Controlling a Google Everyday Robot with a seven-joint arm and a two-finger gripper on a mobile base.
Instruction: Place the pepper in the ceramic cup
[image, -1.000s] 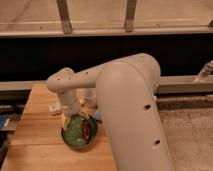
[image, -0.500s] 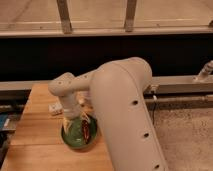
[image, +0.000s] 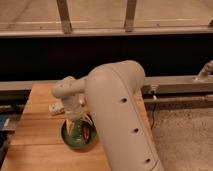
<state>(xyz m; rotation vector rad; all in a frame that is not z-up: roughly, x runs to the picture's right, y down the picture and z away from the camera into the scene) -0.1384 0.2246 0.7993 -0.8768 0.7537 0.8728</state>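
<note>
The pepper (image: 87, 131) is a slim dark red-brown chili lying on the right side of the green round plate (image: 70, 141), which sits on the wooden table (image: 35, 135). My gripper (image: 75, 124) points down over the plate, just left of the pepper. My big pale arm (image: 117, 115) crosses the front of the view. The ceramic cup is hidden behind the arm.
A white rectangular packet (image: 56, 107) lies on the table behind and left of the plate. A dark wall and a rail (image: 175, 85) run behind the table. Grey carpet (image: 185, 135) lies to the right of the table.
The arm's upper link has swung left and now covers less of the table's right side. The gripper has stayed over the green plate, shifting slightly.
</note>
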